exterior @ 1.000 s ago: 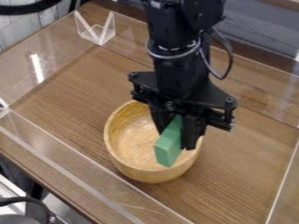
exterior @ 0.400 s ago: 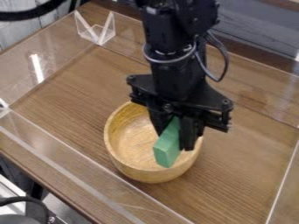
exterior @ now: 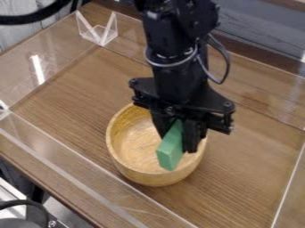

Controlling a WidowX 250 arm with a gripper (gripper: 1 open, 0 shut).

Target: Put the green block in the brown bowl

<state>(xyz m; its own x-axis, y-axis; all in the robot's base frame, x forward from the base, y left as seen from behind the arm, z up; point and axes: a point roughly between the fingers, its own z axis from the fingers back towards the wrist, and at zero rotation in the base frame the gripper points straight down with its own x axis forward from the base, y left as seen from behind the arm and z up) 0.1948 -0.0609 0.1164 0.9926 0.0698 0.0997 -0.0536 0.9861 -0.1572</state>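
The green block point(exterior: 174, 148) hangs nearly upright, tilted a little, inside the brown bowl point(exterior: 128, 142). My gripper point(exterior: 181, 129) points down over the bowl's right half and is shut on the block's upper end. The block's lower end sits close to the bowl's floor; I cannot tell whether it touches. The arm's black body hides the back right part of the rim.
The bowl stands on a wooden tabletop point(exterior: 84, 98) enclosed by clear plastic walls point(exterior: 48, 62). A small clear stand point(exterior: 98, 29) sits at the back left. A table edge runs along the front left.
The arm has shifted very slightly left; the block stays gripped in the bowl.
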